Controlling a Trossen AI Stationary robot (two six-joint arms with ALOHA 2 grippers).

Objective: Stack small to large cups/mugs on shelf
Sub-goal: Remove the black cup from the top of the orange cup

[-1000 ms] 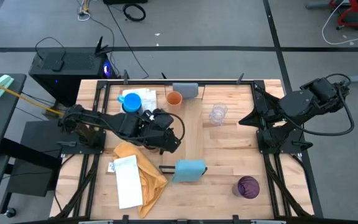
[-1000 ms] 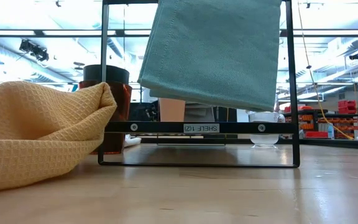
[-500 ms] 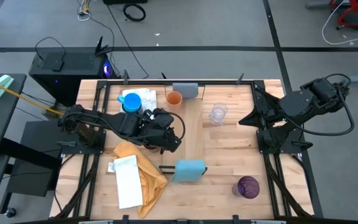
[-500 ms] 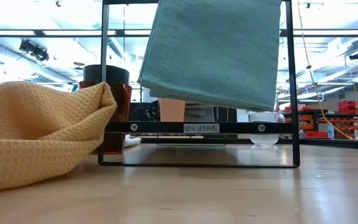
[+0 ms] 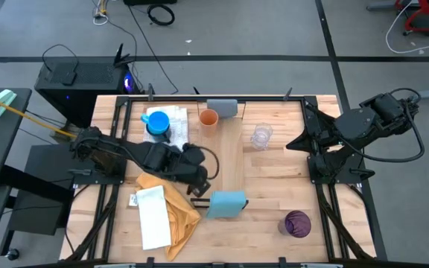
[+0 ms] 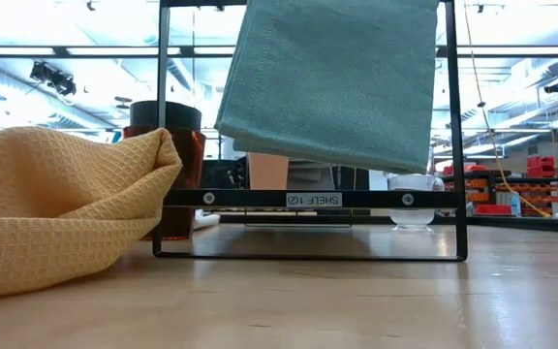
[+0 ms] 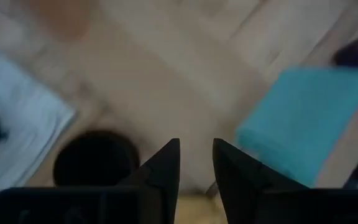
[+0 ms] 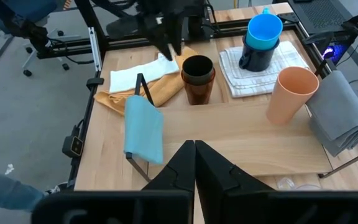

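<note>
Open plank run on the shelf (image 5: 231, 160) between the orange cup (image 5: 208, 118) and the light blue cloth (image 5: 226, 202); nothing standing mid-span. Far end capped by the grey cloth (image 5: 223, 108), orange cup just beside it. Left gripper (image 5: 199, 187) with its arm draped across the left half of the table, fingers parted, blocking access to the black cup (image 8: 197, 67) from that side. Yellow cloth (image 5: 171, 205) and white cloth (image 5: 153, 216) filling the near-left corner. Right half mostly bare wood: clear glass (image 5: 260, 137) near the shelf, purple translucent cup (image 5: 298, 223) at the near edge, well apart. Bright blue mug (image 5: 157, 123) on a white towel (image 5: 171, 117), far-left.
</note>
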